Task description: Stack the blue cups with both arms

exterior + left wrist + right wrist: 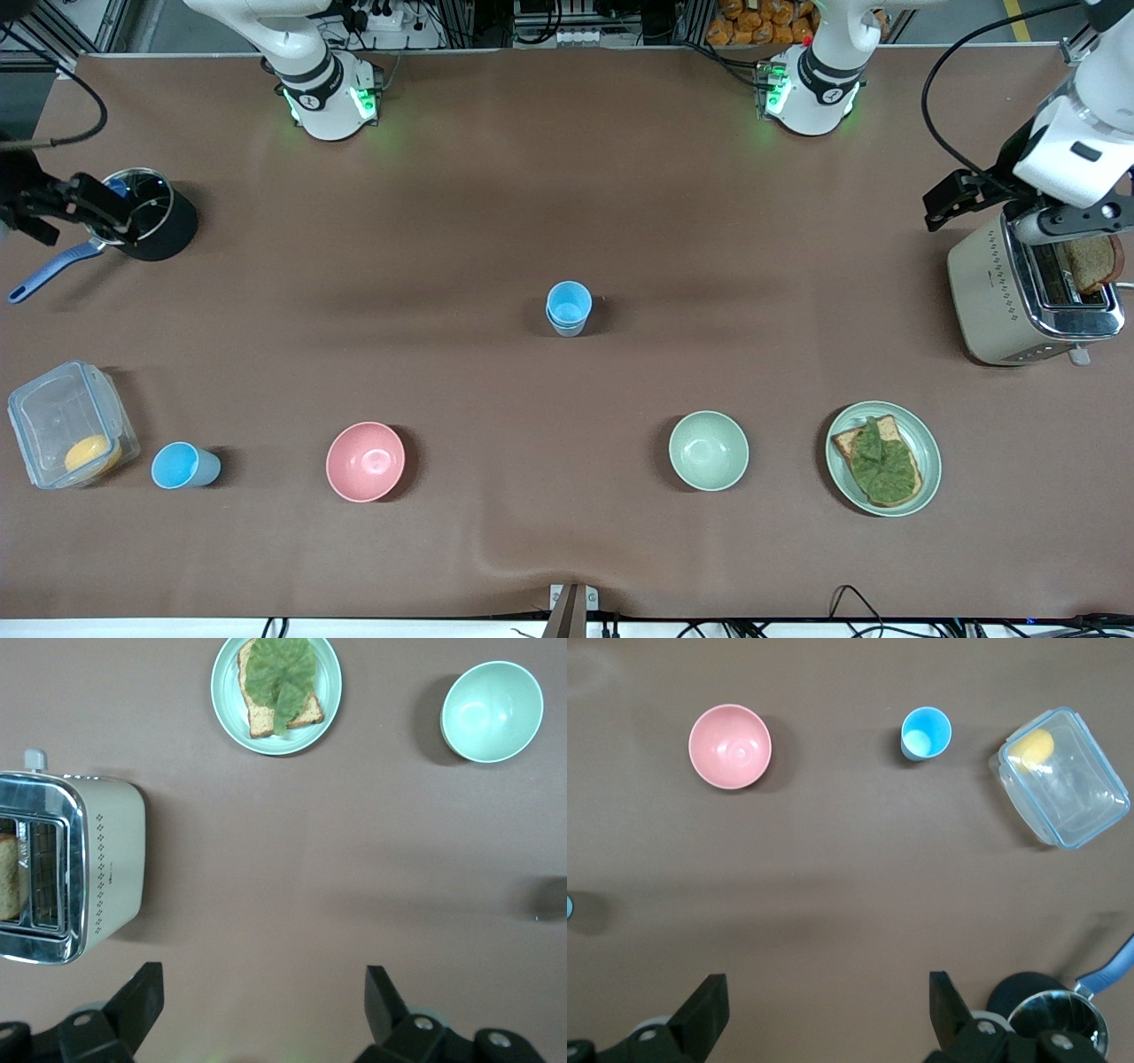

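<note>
Two blue cups (568,307) sit nested mid-table, and a third cup (182,466) stands between the clear box (69,424) and the pink bowl (365,461). The left gripper (264,1001) hangs wide open and empty by the toaster (1028,292). The right gripper (828,1010) is the same over by the pot (151,213).

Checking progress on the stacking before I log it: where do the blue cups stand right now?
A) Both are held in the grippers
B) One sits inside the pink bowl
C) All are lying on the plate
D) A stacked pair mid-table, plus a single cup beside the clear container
D: the stacked pair stands mid-table, and a single blue cup stands between the clear container and the pink bowl.
</note>
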Robot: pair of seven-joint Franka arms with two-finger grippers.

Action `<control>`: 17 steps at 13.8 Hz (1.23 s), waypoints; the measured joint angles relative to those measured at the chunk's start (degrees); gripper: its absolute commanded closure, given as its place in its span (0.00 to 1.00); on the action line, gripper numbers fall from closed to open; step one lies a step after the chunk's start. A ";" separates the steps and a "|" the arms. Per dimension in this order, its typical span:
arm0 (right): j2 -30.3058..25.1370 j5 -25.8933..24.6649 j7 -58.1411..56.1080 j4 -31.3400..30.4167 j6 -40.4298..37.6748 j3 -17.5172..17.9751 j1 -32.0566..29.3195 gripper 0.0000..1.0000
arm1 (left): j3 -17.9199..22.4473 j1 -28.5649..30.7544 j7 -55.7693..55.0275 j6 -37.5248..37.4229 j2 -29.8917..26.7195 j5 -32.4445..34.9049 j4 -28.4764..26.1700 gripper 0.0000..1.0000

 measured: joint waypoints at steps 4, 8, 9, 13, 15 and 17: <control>-1.21 0.02 -0.04 0.02 -1.61 0.01 0.00 0.00 | -0.05 0.03 -4.69 -0.92 -0.02 0.00 2.27 0.00; -1.96 1.84 -0.77 0.05 -3.39 -0.56 -0.07 0.00 | -0.56 0.02 -5.66 -1.25 -0.01 0.01 3.45 0.00; -2.10 2.91 -1.42 0.06 -4.12 -0.81 -0.11 0.00 | -0.82 -0.01 -5.66 -1.33 -0.01 0.01 3.46 0.00; -2.41 3.60 -2.01 0.09 -4.65 -1.04 -0.11 0.00 | -1.03 -0.01 -5.66 -1.36 -0.01 0.02 3.69 0.00; -2.40 3.41 -2.05 0.15 -4.45 -1.07 -0.12 0.00 | -1.01 0.03 -5.66 -1.36 -0.01 0.02 3.73 0.00; -2.37 3.33 -2.12 0.15 -4.48 -1.19 -0.34 0.00 | -1.01 0.03 -5.66 -1.36 0.04 0.02 3.73 0.00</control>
